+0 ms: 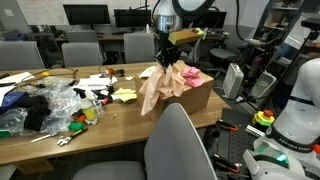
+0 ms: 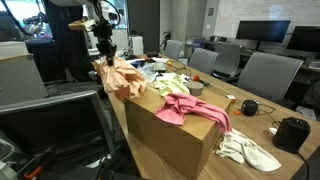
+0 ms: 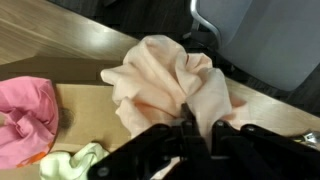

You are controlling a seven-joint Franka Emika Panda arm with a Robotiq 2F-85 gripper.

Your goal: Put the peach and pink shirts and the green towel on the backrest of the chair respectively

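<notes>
The peach shirt [image 1: 158,88] is pinched by the claw [image 1: 166,60] at upper centre, the pink shirt [image 1: 197,76] lying just beside.

Office/lab: monitors [image 1: 88,14], grey office chairs [image 1: 80,52], long wood conf. table [image 1: 120,125].

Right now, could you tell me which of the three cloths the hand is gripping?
The peach shirt: it alone hangs bunched from the shut hand, while the pink shirt and green towel lie free.
</notes>
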